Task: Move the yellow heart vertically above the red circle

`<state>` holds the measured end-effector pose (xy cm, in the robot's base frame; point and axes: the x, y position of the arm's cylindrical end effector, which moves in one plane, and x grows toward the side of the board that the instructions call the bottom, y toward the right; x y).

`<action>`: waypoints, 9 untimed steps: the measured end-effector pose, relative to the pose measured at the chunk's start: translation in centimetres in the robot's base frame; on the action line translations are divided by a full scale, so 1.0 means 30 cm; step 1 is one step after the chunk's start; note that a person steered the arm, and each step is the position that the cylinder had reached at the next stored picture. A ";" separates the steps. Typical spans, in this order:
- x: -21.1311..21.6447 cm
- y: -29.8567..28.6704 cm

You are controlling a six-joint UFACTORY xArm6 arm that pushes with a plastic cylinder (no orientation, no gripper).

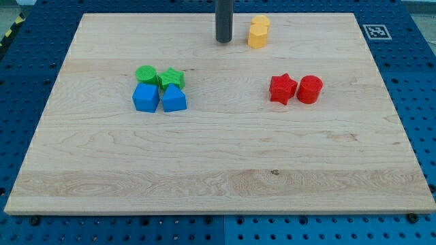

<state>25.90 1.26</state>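
Note:
Two yellow blocks touch each other near the view's top: the upper one (pixel 261 24) and the lower one (pixel 257 37); which is the heart I cannot tell. The red circle (pixel 309 89) sits right of centre, touching a red star (pixel 282 88) on its left. My tip (pixel 223 41) rests on the board just left of the yellow pair, a small gap away, not touching. The yellow blocks lie up and to the left of the red circle.
A cluster sits at the view's left: a green circle (pixel 146 73), a green star (pixel 172 77), a blue block (pixel 145 97) and another blue block (pixel 174 100). The wooden board (pixel 218 170) lies on a blue perforated table. A marker tag (pixel 375 30) is at the top right.

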 end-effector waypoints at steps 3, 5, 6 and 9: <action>-0.096 0.200; -0.051 0.286; -0.054 0.381; 0.087 0.494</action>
<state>28.52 16.07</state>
